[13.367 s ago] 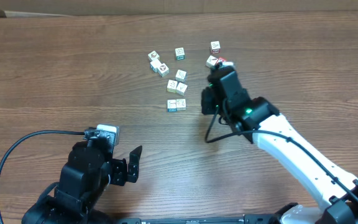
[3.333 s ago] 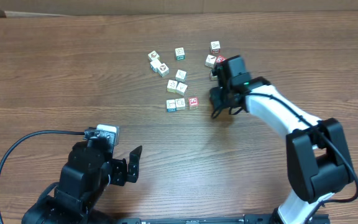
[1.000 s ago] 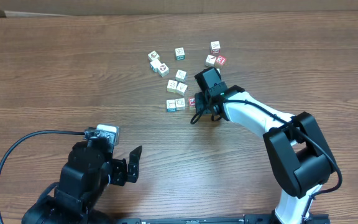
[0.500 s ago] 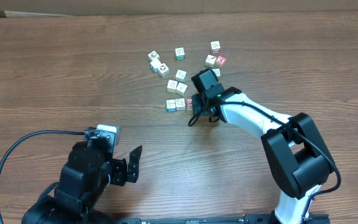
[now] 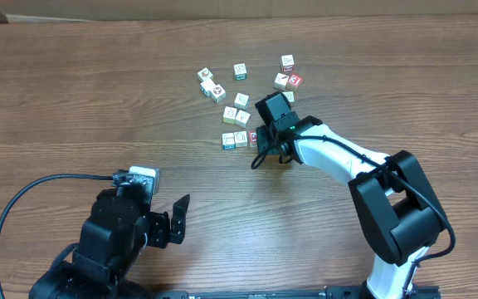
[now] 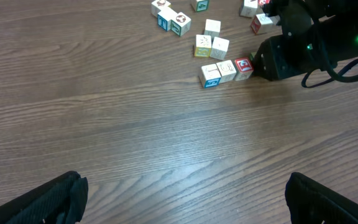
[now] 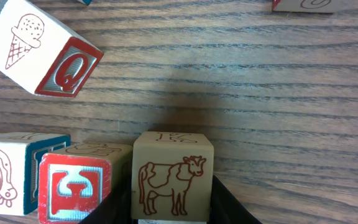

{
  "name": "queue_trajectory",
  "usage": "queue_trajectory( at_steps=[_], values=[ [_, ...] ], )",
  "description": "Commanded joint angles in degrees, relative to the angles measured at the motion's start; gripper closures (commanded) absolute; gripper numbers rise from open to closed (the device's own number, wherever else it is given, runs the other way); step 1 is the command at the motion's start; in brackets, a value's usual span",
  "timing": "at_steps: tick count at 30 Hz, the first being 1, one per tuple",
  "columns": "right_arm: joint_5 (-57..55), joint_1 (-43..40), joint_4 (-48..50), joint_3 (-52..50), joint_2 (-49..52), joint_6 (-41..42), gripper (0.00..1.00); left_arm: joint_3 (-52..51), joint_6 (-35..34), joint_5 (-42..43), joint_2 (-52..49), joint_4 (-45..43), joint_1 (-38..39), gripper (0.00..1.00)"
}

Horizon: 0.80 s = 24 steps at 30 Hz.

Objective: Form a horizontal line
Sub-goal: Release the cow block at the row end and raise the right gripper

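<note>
Cow cube [image 7: 173, 177] in right claw [image 7: 173, 208], seemingly flush against the horizontal line [image 6: 227, 70]

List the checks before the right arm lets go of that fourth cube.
1. Grip: right gripper holds the cow cube, one finger on each side: ok.
2. Position: cow cube sits beside the red cube at the end of the row: ok.
3. Flush contact with the red cube: cannot tell.
4. Cow cube down on the table: cannot tell, its underside is out of frame.
5. The row's three cubes straight and touching: no, the red cube sits slightly apart.
6. Ice-cream cube apart from the row: ok.
7. Left gripper open, away from the cubes: ok.
</note>
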<state>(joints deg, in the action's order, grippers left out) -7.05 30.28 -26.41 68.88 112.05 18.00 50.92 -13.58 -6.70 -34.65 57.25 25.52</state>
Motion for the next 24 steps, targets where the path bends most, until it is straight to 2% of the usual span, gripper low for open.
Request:
queue_trajectory(
  at_steps=[1, 8, 14, 24],
  values=[
    [-0.4, 0.8, 0.2, -0.3, 0.3, 0.5, 0.69, -0.2, -0.8, -0.8, 0.4, -0.1, 0.4, 0.00],
    [-0.4, 0.9, 0.2, -0.3, 0.3, 0.5, 0.69, -0.2, -0.8, -0.8, 0.4, -0.1, 0.4, 0.00],
    [-0.4, 0.9, 0.2, -0.3, 0.3, 0.5, 0.55, -0.2, -0.8, -0.8, 0.4, -0.1, 0.4, 0.01],
    [-1.0, 0.9, 0.2, -0.3, 0.3, 0.2, 0.54, -0.2, -0.8, -0.8, 0.4, -0.1, 0.4, 0.00]
  ],
)
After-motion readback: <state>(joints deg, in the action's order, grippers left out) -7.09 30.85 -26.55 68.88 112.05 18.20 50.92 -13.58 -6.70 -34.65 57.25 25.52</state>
